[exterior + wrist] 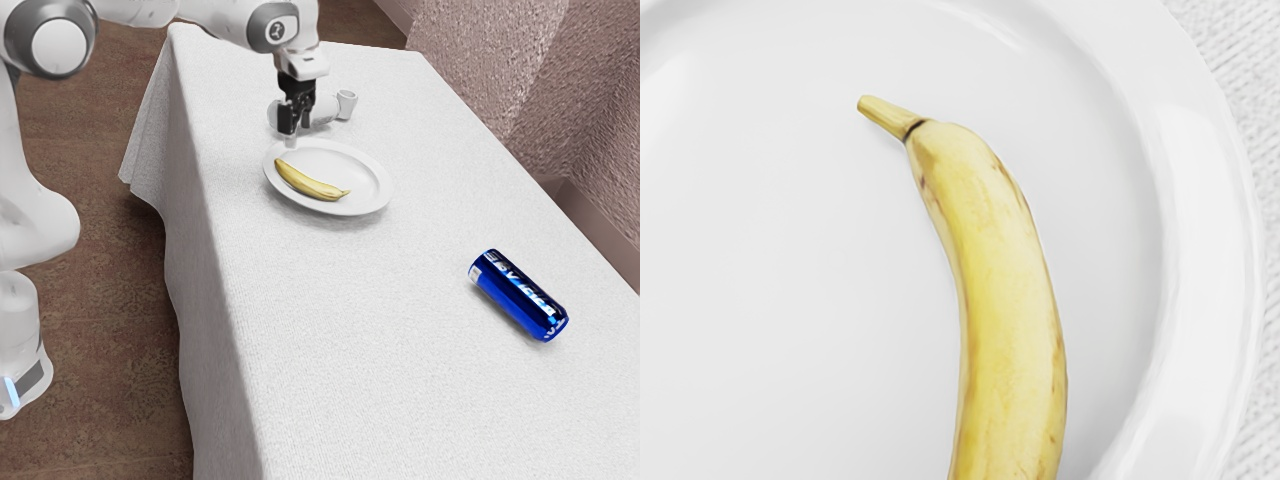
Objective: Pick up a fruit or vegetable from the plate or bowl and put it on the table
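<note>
In the exterior view the black gripper (298,132) hangs over the edge of the white plate (356,182) at the exterior view's left, fingers apart with nothing between them. A yellow banana (310,183) lies on the plate, one end close below the gripper and the stem end pointing toward the exterior view's right. From the wrist view, the banana (1010,310) is seen from above, curved, its stem resting over the bare plate (790,290). Part of the banana is cut off by the wrist view's edge.
Behind the gripper, a white cup-like object (346,104) and a pale rounded one (322,110) stand close together. A blue can (518,295) lies on its side on the white-clothed table (380,370), well away from the plate.
</note>
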Controlling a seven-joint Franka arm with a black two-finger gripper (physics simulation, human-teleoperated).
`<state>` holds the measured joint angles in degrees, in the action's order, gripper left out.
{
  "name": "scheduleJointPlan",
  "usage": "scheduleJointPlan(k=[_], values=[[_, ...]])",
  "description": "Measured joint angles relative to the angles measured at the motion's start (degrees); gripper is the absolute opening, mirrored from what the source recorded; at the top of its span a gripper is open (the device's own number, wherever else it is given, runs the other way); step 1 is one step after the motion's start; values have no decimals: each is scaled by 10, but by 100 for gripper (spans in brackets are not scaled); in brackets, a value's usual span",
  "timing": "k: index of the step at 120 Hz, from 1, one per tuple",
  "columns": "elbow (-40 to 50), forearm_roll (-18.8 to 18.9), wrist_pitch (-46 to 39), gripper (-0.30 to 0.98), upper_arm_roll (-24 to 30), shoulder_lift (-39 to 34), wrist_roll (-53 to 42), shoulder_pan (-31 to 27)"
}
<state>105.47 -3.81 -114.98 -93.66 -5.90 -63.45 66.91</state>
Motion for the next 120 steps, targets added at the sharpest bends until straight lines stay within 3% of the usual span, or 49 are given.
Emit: scheduleJointPlan(k=[42,61,96,109,120], values=[[20,4,-50,69,-7,-13,53,32],[22,10,-65,69,-152,-38,72,186],[18,14,-75,69,-220,-64,97,253],[5,16,-77,69,-295,-73,106,341],[2,17,-78,69,-318,-78,113,366]])
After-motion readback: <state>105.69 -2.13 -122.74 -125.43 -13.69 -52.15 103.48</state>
